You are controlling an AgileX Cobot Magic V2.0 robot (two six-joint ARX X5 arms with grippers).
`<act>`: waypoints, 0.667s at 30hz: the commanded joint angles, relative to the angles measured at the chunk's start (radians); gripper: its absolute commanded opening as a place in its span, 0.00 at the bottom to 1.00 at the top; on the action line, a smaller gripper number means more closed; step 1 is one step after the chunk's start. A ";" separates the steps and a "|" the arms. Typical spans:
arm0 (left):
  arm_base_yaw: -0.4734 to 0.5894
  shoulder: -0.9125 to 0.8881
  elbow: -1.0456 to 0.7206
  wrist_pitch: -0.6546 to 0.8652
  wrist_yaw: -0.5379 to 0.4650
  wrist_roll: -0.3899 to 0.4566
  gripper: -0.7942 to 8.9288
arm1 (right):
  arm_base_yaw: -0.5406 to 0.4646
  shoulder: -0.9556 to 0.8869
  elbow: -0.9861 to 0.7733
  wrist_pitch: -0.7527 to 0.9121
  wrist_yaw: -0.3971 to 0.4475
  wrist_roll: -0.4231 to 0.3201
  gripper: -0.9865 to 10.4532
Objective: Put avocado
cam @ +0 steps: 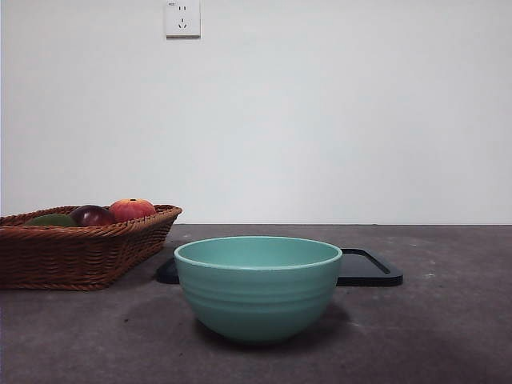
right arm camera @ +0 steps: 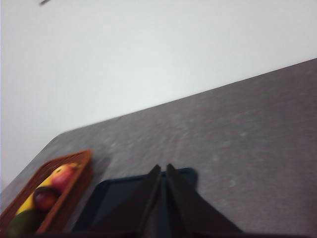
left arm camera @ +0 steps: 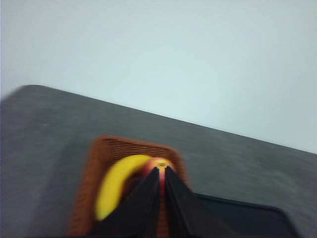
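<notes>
wicker basket (cam: 76, 254) – one avocado (cam: 51, 220), three other fruits; one bowl (cam: 258, 286)

Open room above the basket (cam: 80, 252); teal bowl (cam: 258, 288) and black tray (cam: 372, 268) crowd the table beside it.

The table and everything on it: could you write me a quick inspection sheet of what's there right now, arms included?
Surface: dark grey table, matte, speckled.
Job's things: avocado lies in the wicker basket at the far left, beside a dark maroon fruit and a red-orange fruit.
Clutter: banana also in the basket; teal bowl in front; black tray behind the bowl.
Grippers: left gripper held back from the basket, jaws shut, empty; right gripper held back from the tray, jaws shut, empty.
Cables: nothing seen.
Surroundings: plain white wall with a socket.
</notes>
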 commanded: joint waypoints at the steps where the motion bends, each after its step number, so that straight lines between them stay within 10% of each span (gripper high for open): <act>1: -0.007 0.077 0.092 -0.011 0.108 0.002 0.10 | 0.001 0.075 0.087 -0.042 -0.054 -0.054 0.10; 20: -0.101 0.335 0.491 -0.367 0.406 0.135 0.10 | 0.115 0.369 0.547 -0.513 -0.153 -0.342 0.10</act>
